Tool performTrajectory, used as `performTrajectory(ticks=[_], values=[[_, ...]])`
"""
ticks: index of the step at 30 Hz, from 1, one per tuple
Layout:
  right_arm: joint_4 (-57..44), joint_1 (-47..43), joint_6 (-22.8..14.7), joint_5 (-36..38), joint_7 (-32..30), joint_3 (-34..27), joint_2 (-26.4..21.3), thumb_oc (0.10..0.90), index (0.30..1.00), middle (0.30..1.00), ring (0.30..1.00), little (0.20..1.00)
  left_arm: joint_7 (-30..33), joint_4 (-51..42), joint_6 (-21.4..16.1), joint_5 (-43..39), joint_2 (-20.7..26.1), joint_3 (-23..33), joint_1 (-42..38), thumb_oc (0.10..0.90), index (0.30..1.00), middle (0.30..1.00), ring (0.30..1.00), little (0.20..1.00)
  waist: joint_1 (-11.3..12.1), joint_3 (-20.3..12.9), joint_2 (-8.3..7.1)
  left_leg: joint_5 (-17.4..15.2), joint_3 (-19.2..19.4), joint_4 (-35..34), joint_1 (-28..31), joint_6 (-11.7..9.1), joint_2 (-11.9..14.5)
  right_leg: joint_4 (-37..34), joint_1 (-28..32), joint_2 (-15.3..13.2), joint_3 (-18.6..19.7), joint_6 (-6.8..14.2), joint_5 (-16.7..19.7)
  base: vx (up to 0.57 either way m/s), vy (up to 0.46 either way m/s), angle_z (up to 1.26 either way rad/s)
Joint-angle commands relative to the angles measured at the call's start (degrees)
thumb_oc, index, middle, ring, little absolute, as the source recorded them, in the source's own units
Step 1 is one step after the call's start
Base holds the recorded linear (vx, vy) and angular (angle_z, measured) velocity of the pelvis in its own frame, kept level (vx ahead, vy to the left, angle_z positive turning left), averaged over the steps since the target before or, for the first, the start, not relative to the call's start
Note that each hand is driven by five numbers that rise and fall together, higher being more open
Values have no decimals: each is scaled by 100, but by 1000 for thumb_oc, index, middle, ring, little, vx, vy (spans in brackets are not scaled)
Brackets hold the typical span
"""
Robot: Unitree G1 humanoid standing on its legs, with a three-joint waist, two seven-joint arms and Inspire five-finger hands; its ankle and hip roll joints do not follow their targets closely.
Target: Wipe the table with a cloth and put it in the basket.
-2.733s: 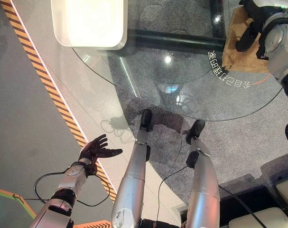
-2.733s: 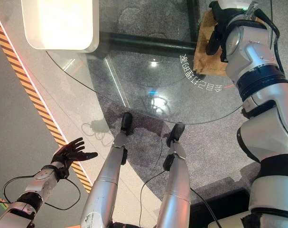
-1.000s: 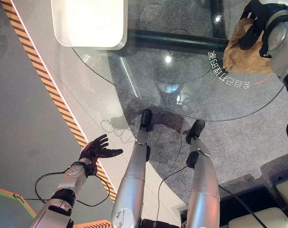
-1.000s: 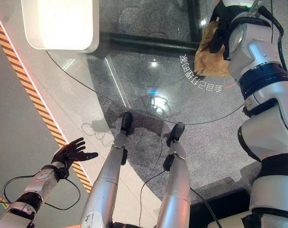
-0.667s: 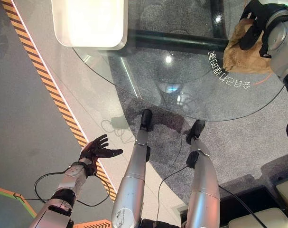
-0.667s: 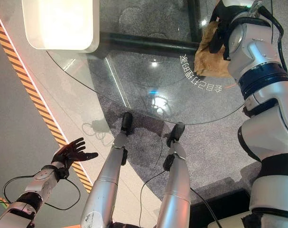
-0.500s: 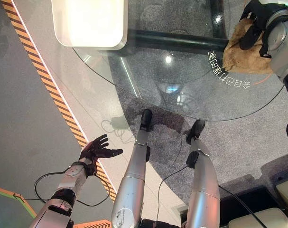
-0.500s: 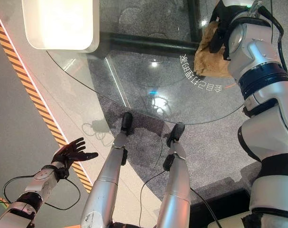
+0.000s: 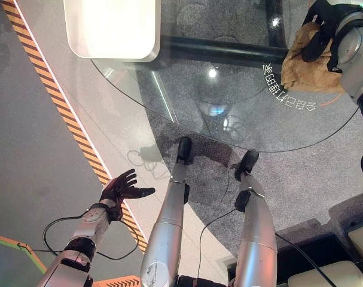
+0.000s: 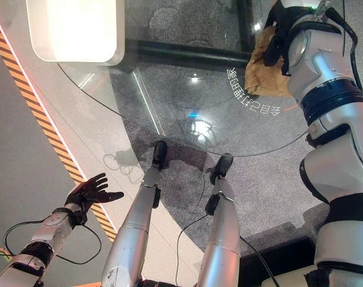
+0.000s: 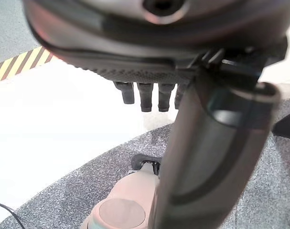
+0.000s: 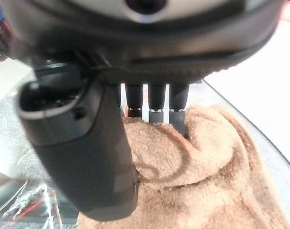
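Now R hand (image 12: 87, 143) fingers (image 12: 156, 102) rest on cloth (image 12: 197, 176) on table (image 9: 229, 89)

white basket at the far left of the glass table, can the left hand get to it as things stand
Probably not without a big move. The open left hand hangs low beside the robot, off the round glass table, while the white rounded basket sits at the far edge. Nothing blocks the way.
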Motion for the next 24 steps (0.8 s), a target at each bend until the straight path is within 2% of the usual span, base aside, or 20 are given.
performTrajectory(ticks=[1, 11, 19, 24], values=[[67, -300, 327, 99, -821, 159, -342, 100, 300, 300, 300, 200, -35, 81, -58, -217, 232, -2, 546, 800, 900, 900, 900, 900, -67, -99, 225, -75, 120, -41, 108, 359, -224, -226, 389, 142, -438, 10, -149, -1, 75, 0], [42, -257, 444, 163, -1107, -33, 74, 100, 300, 300, 300, 200, 64, 41, -57, -264, 51, -105, 510, 800, 900, 900, 900, 900, 72, -99, 309, -35, 37, -102, 76, 377, -278, -233, 389, 86, -504, 18, -173, 12, 53, 1], [109, -220, 217, 64, -1138, -107, 422, 100, 300, 300, 300, 200, 57, 18, -60, -197, -38, -132, 494, 800, 900, 900, 900, 900, 222, -99, 359, -15, 4, -141, 113, 385, -320, -211, 477, 13, -605, 34, -230, 14, 32, 3], [-45, -226, 208, 79, -1203, -119, 594, 100, 300, 300, 300, 200, 69, -51, -26, -166, -52, -138, 500, 800, 900, 900, 900, 900, 294, -99, 390, -8, -24, -133, 99, 392, -343, -188, 482, -36, -655, 51, -233, 4, 5, 1]])
